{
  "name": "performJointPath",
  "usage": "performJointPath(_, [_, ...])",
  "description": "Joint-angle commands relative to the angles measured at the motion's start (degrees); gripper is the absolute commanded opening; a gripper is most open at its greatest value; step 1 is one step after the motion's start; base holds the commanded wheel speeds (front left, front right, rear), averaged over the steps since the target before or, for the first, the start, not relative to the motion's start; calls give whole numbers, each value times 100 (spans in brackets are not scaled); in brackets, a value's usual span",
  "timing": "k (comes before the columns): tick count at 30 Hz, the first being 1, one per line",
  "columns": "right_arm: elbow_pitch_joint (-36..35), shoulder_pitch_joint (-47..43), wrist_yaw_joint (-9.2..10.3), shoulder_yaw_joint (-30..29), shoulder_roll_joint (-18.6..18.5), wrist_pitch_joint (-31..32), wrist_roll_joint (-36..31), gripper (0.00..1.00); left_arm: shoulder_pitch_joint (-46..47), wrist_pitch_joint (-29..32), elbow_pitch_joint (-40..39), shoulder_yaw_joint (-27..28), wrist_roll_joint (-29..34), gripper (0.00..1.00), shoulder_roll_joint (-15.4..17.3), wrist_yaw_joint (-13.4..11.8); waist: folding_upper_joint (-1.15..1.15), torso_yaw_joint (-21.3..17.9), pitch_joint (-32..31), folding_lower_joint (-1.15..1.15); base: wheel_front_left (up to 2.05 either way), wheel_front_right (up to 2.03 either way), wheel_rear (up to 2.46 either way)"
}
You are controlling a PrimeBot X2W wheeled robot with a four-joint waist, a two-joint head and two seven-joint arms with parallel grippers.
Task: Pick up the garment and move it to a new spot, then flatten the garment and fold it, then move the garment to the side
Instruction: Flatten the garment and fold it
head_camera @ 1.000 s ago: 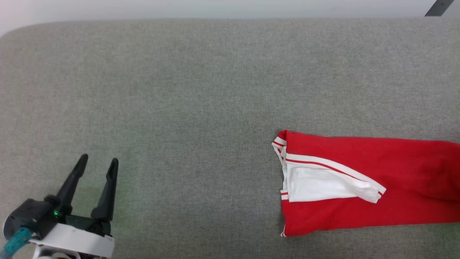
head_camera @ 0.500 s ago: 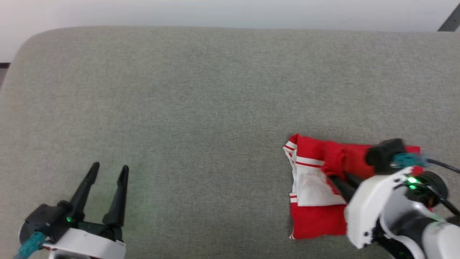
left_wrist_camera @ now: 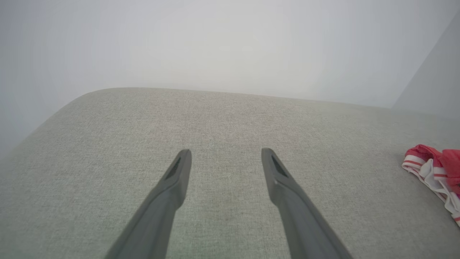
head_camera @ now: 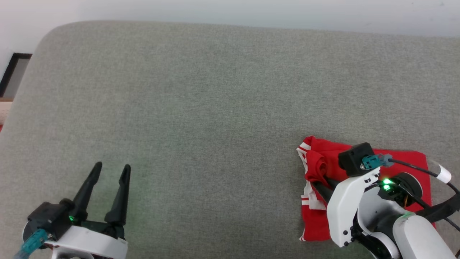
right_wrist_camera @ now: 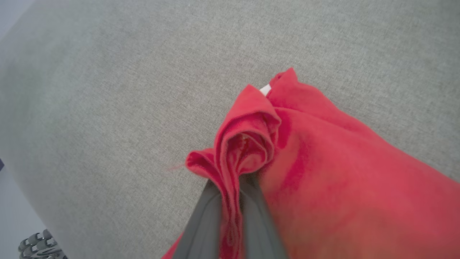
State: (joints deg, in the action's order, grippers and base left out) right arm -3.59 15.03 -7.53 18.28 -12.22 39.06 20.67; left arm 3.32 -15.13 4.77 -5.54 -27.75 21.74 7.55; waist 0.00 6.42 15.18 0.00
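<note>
The red garment (head_camera: 399,160) with white striped trim lies folded over at the right of the grey cushioned surface (head_camera: 201,108). My right gripper (head_camera: 323,185) is shut on a bunched red fold of it (right_wrist_camera: 248,144), cloth pinched between the two fingers (right_wrist_camera: 205,223). The garment's trimmed edge (left_wrist_camera: 431,169) shows at the far right of the left wrist view. My left gripper (head_camera: 110,172) stands open over bare surface at the lower left, nothing between its fingers (left_wrist_camera: 172,187).
A pale wall (head_camera: 251,10) runs behind the surface. The surface's rounded left corner (head_camera: 46,36) drops off to floor and a dark frame (head_camera: 10,72). Broad bare fabric lies between the two grippers.
The camera has shifted leftward and slightly up. My right arm came in and shut on the garment, pulling its right part over to the left, so the long spread shape is now a shorter folded one.
</note>
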Motion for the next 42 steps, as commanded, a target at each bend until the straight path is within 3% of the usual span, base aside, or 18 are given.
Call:
performJointPath(1, [73, 21, 10, 25, 8, -132, 17, 16, 35, 4, 37, 17, -23, 100, 29, -16, 0, -37, -29, 0, 0, 0, 0])
performJointPath(2, [117, 33, 10, 28, 28, -217, 30, 42, 30, 4, 49, 30, -23, 100, 33, -16, 0, -68, -52, 0, 0, 0, 0])
performJointPath(3, [146, 41, 10, 30, 39, -296, 49, 82, 14, 4, 59, 43, -20, 100, 36, -16, 0, -102, -77, 0, 0, 0, 0])
performJointPath(4, [166, 44, 10, 27, 49, -355, 66, 100, -9, 4, 66, 61, -14, 100, 41, -16, 0, -142, -107, 0, 0, 0, 0])
performJointPath(14, [103, -18, 10, -95, -151, -885, 602, 100, -186, 4, 104, 109, 35, 100, 10, -16, 0, -581, -371, 0, 0, 0, 0])
performJointPath(22, [791, -218, 10, -232, -569, -2125, 1096, 100, -361, 4, 307, 82, 86, 100, -103, -16, 0, -922, -752, 0, 0, 0, 0])
performJointPath(31, [1563, -254, 10, -228, -787, -3695, 791, 100, -658, 4, 566, 298, 227, 100, -274, -16, 0, -1159, -1127, 0, 0, 0, 0])
performJointPath(38, [2032, -381, 10, -353, -582, -4825, 425, 100, -984, 4, 457, 686, 401, 100, -450, -16, 0, -1201, -1297, 0, 0, 0, 0])
performJointPath(42, [2126, -539, 10, -515, -474, -5126, 245, 100, -1162, 4, 337, 830, 521, 100, -510, -16, 0, -1133, -1397, 0, 0, 0, 0])
